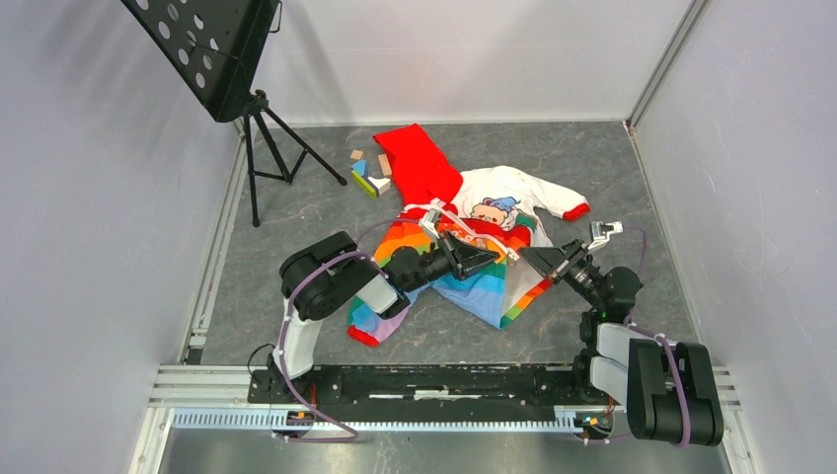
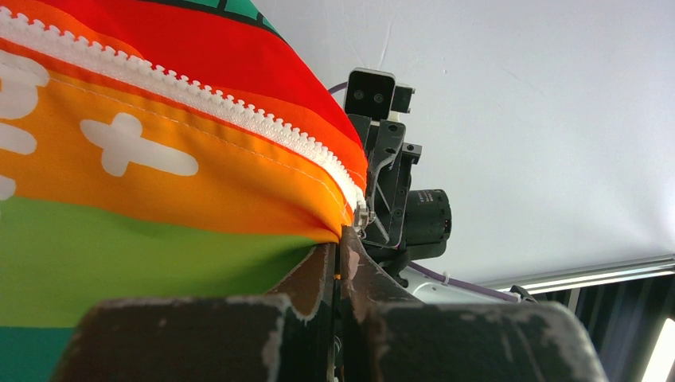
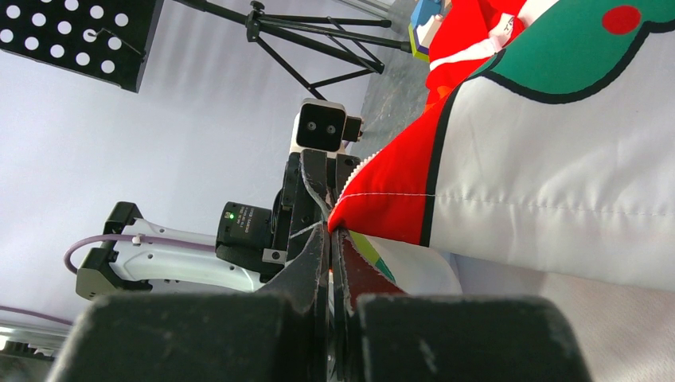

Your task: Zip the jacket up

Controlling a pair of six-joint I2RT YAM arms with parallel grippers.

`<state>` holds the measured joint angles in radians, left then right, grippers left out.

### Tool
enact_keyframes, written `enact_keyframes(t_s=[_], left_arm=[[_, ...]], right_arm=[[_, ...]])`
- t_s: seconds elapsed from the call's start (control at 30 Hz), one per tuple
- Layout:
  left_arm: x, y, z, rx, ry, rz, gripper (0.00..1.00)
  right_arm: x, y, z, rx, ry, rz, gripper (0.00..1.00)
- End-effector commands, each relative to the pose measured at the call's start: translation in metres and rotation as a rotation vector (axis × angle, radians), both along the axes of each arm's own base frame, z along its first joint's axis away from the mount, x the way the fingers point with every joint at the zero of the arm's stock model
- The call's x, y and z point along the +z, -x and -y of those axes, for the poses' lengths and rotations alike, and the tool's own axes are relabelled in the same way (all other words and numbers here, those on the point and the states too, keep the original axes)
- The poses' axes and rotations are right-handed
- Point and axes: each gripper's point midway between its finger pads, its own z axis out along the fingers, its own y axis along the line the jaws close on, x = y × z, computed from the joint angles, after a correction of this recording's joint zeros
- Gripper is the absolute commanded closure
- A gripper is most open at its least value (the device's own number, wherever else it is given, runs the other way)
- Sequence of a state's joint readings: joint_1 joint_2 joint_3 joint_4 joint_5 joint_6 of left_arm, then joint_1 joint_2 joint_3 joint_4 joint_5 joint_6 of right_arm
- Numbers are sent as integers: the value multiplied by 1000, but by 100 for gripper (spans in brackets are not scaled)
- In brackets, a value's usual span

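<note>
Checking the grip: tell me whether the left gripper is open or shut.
Shut: the left gripper pinches the jacket at its zipper edge.

The left tool (image 2: 341, 237) pinches the rainbow-striped jacket (image 2: 159, 239) right at the end of its white zipper (image 2: 191, 91).

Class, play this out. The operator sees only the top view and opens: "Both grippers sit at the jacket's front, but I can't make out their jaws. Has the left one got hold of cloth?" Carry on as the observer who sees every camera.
Observer: Yes. The left wrist view shows the left gripper shut on the jacket edge, right at the end of the zipper.
Operator: And the right one?
Observer: The right gripper is shut too, pinching a red corner of the jacket.
Operator: How does the zipper lie?
Observer: Its white teeth run in one line along the cloth's edge, straight down to the left gripper.
</note>
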<state>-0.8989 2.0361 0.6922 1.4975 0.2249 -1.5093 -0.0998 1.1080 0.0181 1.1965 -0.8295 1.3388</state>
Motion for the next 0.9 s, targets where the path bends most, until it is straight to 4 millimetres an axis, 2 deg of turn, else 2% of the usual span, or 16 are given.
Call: enact_keyframes(t_s=[0.0,0.87], left_arm=[[17,2,0,0,57,33,98],[21,11,7,-31,67,38,98]], right_arm=[[-23,22,-3,7,-5,-41,100],[-24,17,-2,-3,1,-45,100]])
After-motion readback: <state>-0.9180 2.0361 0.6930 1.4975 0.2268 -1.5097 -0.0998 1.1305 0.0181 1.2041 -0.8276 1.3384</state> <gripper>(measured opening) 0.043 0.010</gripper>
